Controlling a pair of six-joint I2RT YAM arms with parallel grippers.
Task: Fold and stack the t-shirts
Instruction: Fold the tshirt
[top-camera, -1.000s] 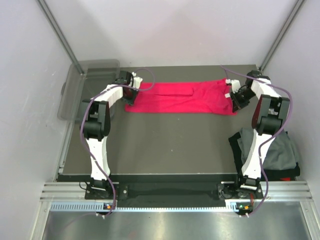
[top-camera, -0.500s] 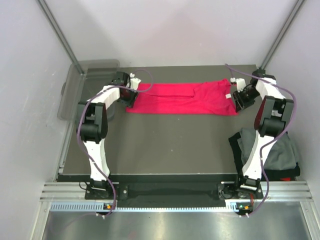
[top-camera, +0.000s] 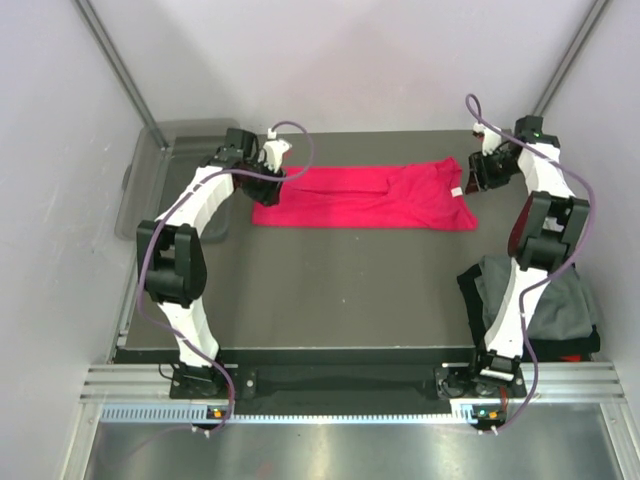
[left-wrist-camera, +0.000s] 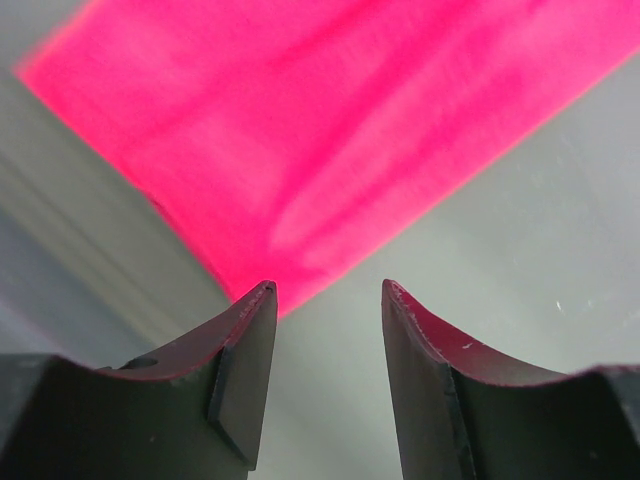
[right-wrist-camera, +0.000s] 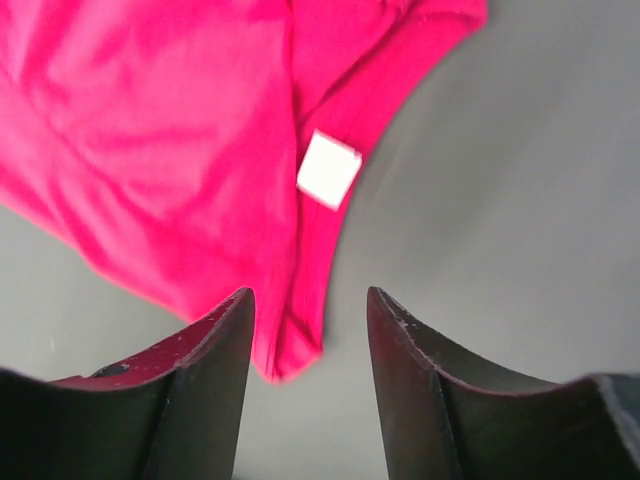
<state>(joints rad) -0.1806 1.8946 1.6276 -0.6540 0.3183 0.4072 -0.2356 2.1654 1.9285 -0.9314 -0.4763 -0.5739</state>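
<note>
A bright red t-shirt (top-camera: 365, 197) lies folded into a long strip across the far part of the dark table, with a small white tag (top-camera: 456, 192) at its right end. My left gripper (top-camera: 268, 180) is open and empty above the shirt's left end; the left wrist view shows a red corner (left-wrist-camera: 300, 150) just beyond the fingertips. My right gripper (top-camera: 478, 176) is open and empty above the right end; the right wrist view shows the red cloth (right-wrist-camera: 180, 130) and the tag (right-wrist-camera: 328, 170). Dark grey shirts (top-camera: 545, 300) lie piled at the near right.
A clear plastic bin (top-camera: 170, 175) stands on the table's far left corner, beside the left arm. The dark table (top-camera: 340, 290) has its front edge near the arm bases. White walls and slanted metal posts close in the back.
Both grippers have let go of the red shirt's ends and risen away from it, the left mostly upward, the right also toward the far side. The shirt lies still.
</note>
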